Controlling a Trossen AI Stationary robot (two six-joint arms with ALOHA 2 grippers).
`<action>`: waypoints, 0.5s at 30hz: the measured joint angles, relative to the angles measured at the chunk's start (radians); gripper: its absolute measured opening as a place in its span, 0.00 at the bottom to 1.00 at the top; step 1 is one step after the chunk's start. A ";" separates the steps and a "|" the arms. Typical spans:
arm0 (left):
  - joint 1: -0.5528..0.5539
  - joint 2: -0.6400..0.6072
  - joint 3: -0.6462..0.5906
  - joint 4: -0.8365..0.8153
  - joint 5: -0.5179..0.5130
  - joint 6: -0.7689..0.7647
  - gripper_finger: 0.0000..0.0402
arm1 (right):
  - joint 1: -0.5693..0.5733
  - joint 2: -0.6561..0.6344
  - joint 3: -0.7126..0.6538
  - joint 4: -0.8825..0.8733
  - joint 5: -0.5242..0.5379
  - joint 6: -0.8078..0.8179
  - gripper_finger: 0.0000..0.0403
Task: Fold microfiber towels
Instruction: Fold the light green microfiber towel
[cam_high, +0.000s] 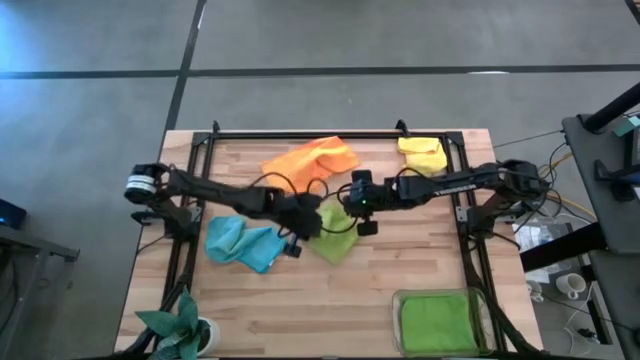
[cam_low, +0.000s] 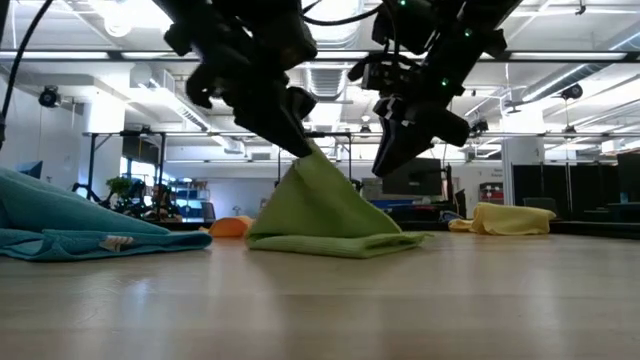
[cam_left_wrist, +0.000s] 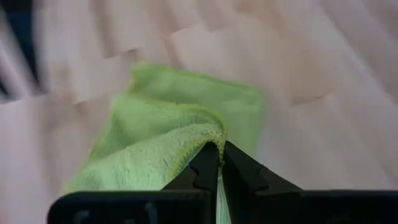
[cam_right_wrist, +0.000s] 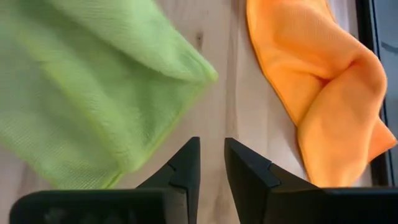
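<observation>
Pinched on yellow-green towel (cam_left_wrist: 168, 140) at table centre: left gripper (cam_left_wrist: 219, 155); right gripper (cam_right_wrist: 211, 163) empty, fingers narrow, at three o'clock. Could slip mid-fold.

The left gripper (cam_left_wrist: 220, 163) is pinched closed at mid-table. The right gripper (cam_right_wrist: 211, 163), fingers slightly parted and holding nothing, hangs just beside it; both arms reach inward.

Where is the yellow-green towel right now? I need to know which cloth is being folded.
In the high view the yellow-green towel lies mid-table, between the light blue towel and the right gripper, below the orange towel; the left gripper pinches its edge up.
</observation>
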 joint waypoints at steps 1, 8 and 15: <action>-0.013 0.002 -0.013 0.020 0.001 -0.017 0.00 | 0.006 0.006 0.000 0.011 0.000 0.003 0.18; -0.069 0.081 -0.043 0.227 0.038 -0.188 0.16 | 0.043 0.056 0.000 0.137 -0.010 0.030 0.22; -0.102 0.113 -0.043 0.218 0.169 -0.280 0.47 | 0.075 0.118 -0.001 0.305 -0.021 0.107 0.23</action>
